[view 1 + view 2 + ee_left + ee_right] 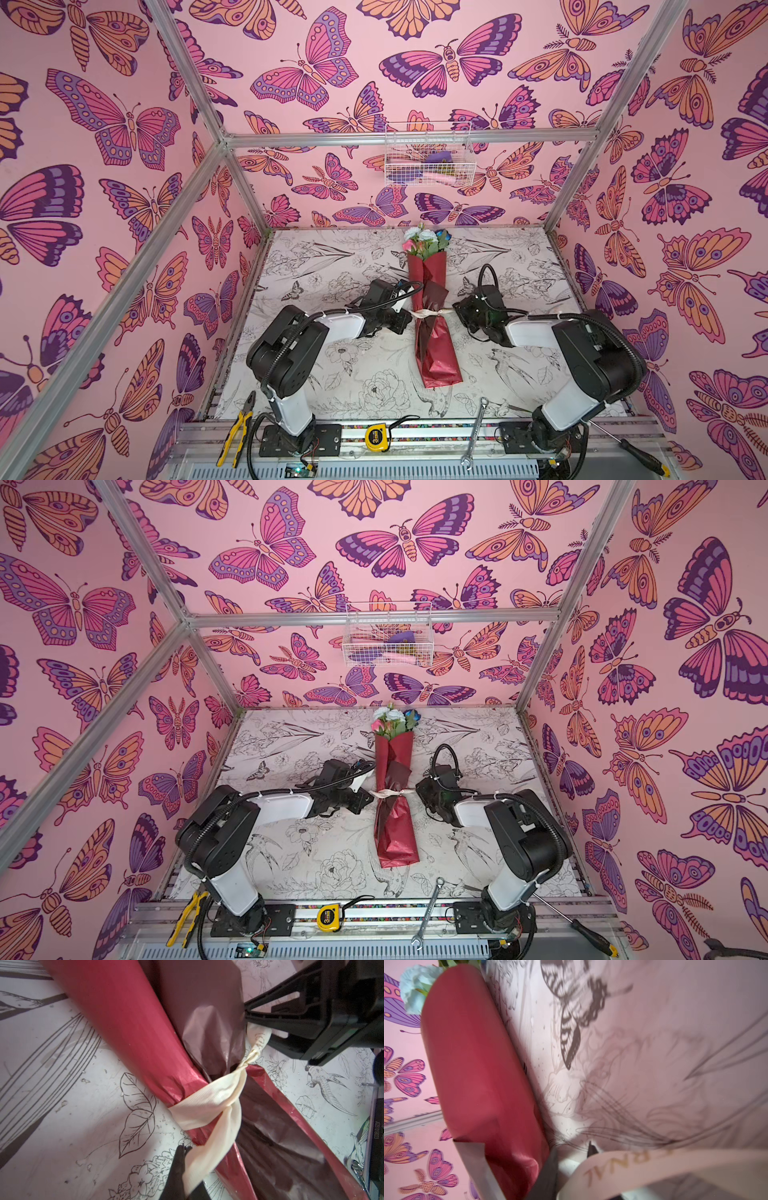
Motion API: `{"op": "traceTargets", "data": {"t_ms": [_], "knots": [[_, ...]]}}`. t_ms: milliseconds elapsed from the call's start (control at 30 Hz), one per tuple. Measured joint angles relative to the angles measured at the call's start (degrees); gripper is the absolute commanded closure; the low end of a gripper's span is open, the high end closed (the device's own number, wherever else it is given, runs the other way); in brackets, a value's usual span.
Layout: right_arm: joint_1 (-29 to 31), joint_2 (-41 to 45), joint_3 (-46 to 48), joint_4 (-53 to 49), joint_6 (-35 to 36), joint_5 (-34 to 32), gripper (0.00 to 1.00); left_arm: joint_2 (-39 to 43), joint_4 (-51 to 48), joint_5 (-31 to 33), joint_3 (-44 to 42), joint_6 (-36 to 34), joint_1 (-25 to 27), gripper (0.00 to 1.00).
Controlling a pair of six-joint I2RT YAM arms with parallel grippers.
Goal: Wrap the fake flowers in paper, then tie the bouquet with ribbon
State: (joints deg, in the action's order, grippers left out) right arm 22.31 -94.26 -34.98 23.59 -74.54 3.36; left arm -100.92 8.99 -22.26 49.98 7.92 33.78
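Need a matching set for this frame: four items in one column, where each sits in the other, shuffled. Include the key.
Things:
1. ribbon
2. tape measure
3. wire basket
4. pliers

Places:
A. hanging on the back wall
B. wrapped round the middle of the bouquet
C. at the front edge, near the middle
D. at the front edge, far left

Pairs: 1-B, 2-C, 3-A, 4-D
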Motion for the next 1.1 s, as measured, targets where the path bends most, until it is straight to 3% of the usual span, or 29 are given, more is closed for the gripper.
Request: {"op": "traceTargets", "data": {"t_ms": [33, 267, 700, 1100], "knots": [[-0.5, 0.3, 0.0, -0.3, 0.6, -0.2, 1.00, 0.0, 0.0, 0.1, 0.0, 0.0, 0.0, 1.00], [-2.1, 2.0, -0.6, -5.6, 6.3, 0.0, 1.00, 0.0, 0.1, 1.8, -0.3, 1.7, -0.8, 1.00], [-3.3, 9.9, 0.2, -13.4, 13.3, 1.7, 1.00, 0.1, 4.9, 0.7, -5.5, 11.8, -6.0, 1.00], [-5.8, 12.4, 2.3, -14.5, 16.3, 2.1, 1.00, 1.7, 5.5, -0.4, -4.8, 9.0, -4.3, 1.00]]}}
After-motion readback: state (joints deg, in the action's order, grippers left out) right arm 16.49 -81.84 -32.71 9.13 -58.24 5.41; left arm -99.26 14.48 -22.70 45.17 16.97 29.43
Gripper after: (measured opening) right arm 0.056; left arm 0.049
